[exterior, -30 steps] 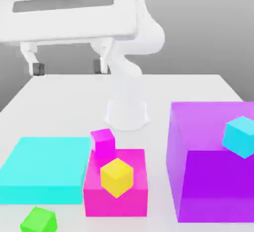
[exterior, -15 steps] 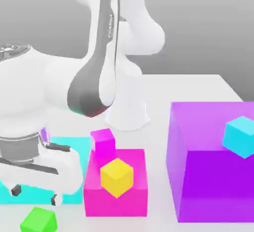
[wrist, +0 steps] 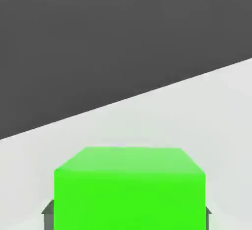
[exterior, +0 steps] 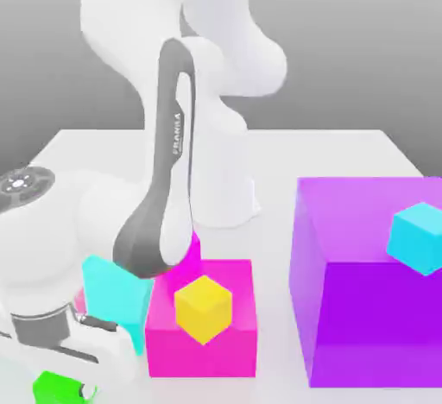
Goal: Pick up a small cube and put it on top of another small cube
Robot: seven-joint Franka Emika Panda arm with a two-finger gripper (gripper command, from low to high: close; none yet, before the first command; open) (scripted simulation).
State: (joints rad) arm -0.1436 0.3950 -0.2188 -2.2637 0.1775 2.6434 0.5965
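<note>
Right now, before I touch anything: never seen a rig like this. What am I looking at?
A simulated white robot arm with a two-finger gripper. The exterior view comes from a camera off the arm, looking at the scene; the hand view comes from one mounted on the hand.

On the pale table are a flat cyan block, a pink block and a big purple block. A small magenta cube is partly hidden by the arm. A yellow cube overlaps the pink block in view, and a small cyan cube the purple one; on top or in front, I can't tell.

The gripper has closed on the green cube, one finger against each side.
</note>
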